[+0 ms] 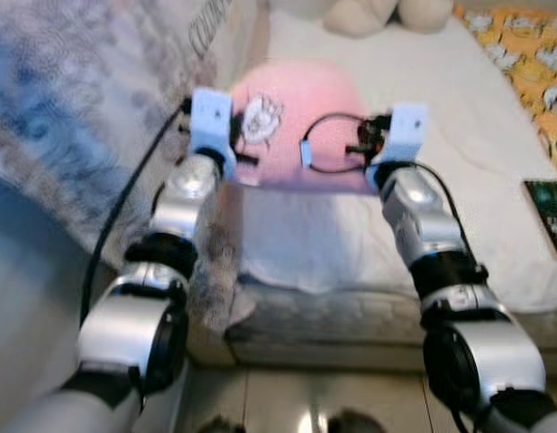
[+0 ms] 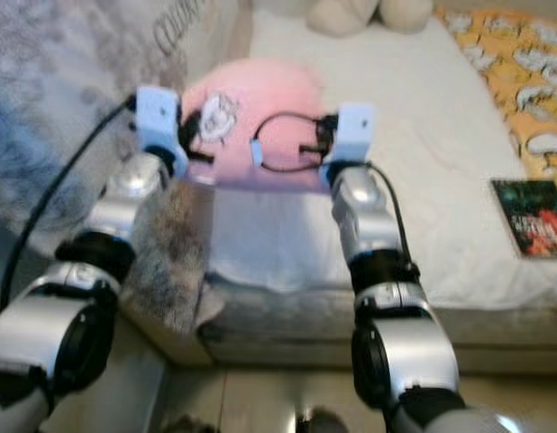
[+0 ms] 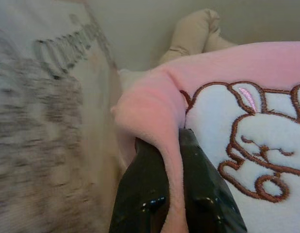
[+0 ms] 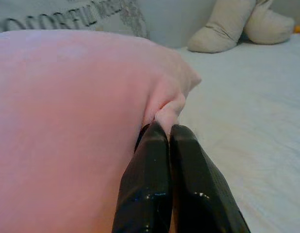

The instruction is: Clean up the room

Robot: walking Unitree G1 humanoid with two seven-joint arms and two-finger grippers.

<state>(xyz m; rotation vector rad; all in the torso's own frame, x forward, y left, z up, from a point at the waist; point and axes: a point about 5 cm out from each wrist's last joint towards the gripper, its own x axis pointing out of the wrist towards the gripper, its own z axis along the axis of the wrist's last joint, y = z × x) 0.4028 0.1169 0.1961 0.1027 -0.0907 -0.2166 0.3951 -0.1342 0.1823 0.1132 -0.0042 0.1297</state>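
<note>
A pink pillow (image 1: 301, 117) with an embroidered rabbit patch (image 3: 247, 145) was held above the white bed (image 1: 441, 135) by both arms, near the bed's front-left part and just beside a grey patterned blanket (image 1: 71, 117). The left gripper (image 3: 176, 165) was closed on one corner of the pillow — a fold of pink fabric was pinched between its two black fingers. The right gripper (image 4: 167, 141) was likewise clamped on the opposite corner, its fingers pressed together with only a small nub of fabric caught between the tips.

That right-hand hold was judged the weaker of the two: so little cloth was caught that a tug or a swing of the arms could pull it free, and the pillow would then hang from the left corner alone or drop toward the floor (image 1: 278, 397) at the bed's edge. Uneven motion of the two arms could also stretch the fabric and strain both pinches.

A cream plush toy (image 4: 237, 24) was seen at the head of the bed, and a dark book (image 2: 531, 216) lay on the sheet well to the right — neither was touched by the pillow.
</note>
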